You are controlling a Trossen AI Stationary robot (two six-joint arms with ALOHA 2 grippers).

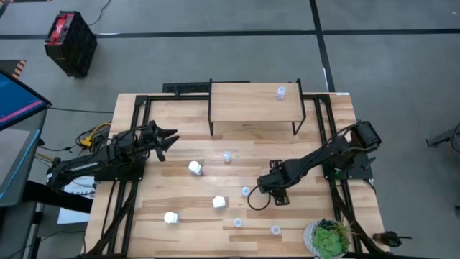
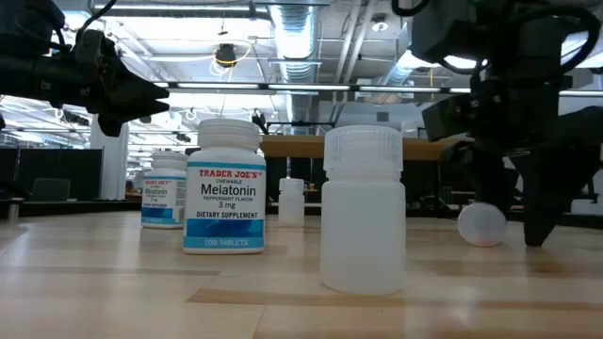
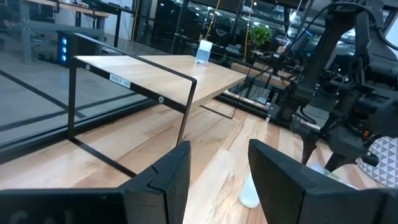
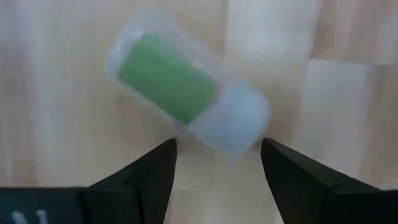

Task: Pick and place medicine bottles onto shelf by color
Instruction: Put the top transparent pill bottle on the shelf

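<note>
The shelf [image 1: 251, 104] stands at the table's far side with one translucent bottle [image 1: 280, 92] upright on its right end. Three white bottles [image 1: 195, 167] [image 1: 218, 203] [image 1: 170, 217] and several translucent ones stand scattered on the table. One translucent bottle with a green label [image 4: 186, 93] lies on its side on the wood. My right gripper [image 4: 217, 165] points down over it, open, its fingers just short of the cap end and apart from it. In the high view that gripper [image 1: 277, 191] is over this bottle [image 1: 246, 191]. My left gripper [image 1: 167, 139] waits open at the table's left, level and empty.
A green plant [image 1: 330, 239] sits at the near right corner. In the low view a labelled white bottle [image 2: 224, 188] and a translucent one [image 2: 364, 212] stand close to the near edge. Bare wood lies between the shelf's legs and the scattered bottles.
</note>
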